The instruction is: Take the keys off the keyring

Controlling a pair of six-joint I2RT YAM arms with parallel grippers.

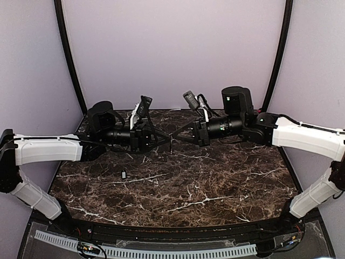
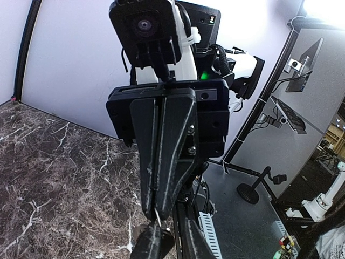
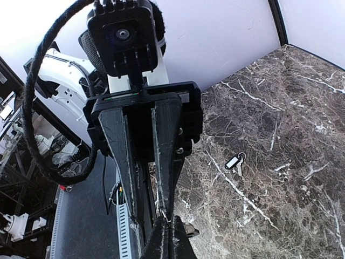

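Marble tabletop (image 1: 215,183) below: right end effector (image 2: 157,208) closed tight, left end effector (image 3: 161,208) narrowly parted, tip to tip.

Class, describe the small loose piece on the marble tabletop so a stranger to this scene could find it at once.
Start at the dark marble table, left half, just in front of the left arm and its white forearm. There a small key tag with a key on its ring lies flat on the stone. It is the only loose thing on the tabletop, dark-edged with a pale face.
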